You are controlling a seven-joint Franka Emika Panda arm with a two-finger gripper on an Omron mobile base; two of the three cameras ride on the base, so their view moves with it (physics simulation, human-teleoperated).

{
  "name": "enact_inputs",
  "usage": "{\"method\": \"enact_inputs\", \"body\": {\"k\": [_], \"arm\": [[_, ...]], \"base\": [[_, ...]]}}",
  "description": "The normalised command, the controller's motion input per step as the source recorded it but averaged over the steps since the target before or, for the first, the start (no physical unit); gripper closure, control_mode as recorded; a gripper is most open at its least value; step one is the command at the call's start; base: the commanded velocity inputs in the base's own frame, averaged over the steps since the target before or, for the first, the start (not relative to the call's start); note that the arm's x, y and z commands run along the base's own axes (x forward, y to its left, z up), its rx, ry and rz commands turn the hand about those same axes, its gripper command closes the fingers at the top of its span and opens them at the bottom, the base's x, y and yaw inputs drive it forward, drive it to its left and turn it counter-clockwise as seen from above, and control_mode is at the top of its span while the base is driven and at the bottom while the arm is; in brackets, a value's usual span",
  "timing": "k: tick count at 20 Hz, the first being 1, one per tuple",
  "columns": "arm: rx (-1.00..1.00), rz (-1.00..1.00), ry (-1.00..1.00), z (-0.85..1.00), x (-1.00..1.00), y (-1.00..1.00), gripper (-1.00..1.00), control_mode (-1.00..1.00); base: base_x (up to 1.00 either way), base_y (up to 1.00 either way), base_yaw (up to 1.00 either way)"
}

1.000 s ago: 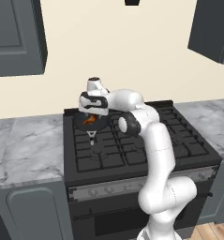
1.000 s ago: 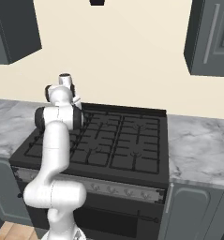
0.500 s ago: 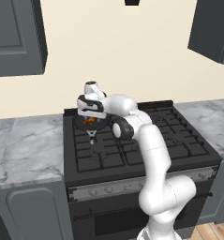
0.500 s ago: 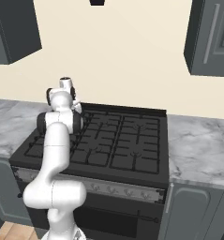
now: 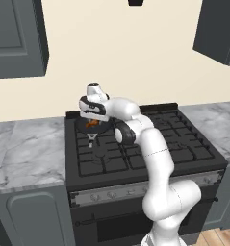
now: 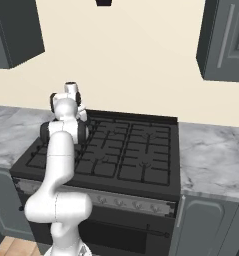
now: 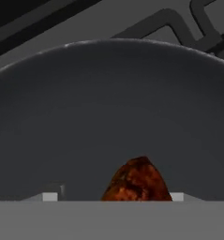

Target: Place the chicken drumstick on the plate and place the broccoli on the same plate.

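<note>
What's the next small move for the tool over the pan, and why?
Probably finish closing, then lift. In the hand view the orange-brown chicken drumstick lies in the black frying pan right between the tool tips, so it seems aligned; whether the tips touch it I cannot tell.

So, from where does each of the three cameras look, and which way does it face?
Left base view: behind the arm on its left, facing forward and down at the stove; the white arm rises from lower right, its tool over the pan.
Right base view: behind on the right; the arm rises from lower left.
Hand view: on the hand, looking into the pan at the chicken drumstick.
Both base views share the stove and arm.
</note>
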Motion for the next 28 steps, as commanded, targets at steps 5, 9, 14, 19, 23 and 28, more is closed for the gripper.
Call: {"method": "enact_inputs", "body": {"k": [5, 9, 14, 19, 23, 28], "arm": [[0.02, -0.18, -0.15, -0.26, -0.25, -0.32, 1.0, -1.0], [0.0, -0.24, -0.28, -0.29, -0.38, -0.07, 1.0, -1.0], [0.07, -0.22, -0.29, 0.09, -0.36, 0.0, 1.0, -1.0], [0.22, -0.16, -0.1, 0.6, -0.72, -0.31, 1.0, -1.0], [0.34, 0.0, 0.08, 0.93, -0.85, -0.6, 1.0, -1.0], [0.25, 0.01, 0.14, 1.0, -0.57, -0.52, 1.0, -1.0]], "base": [[0.0, 0.0, 0.0], [0.0, 0.0, 0.0], [0.0, 0.0, 0.0], [0.0, 0.0, 0.0], [0.0, 0.0, 0.0], [0.0, 0.0, 0.0]]}}
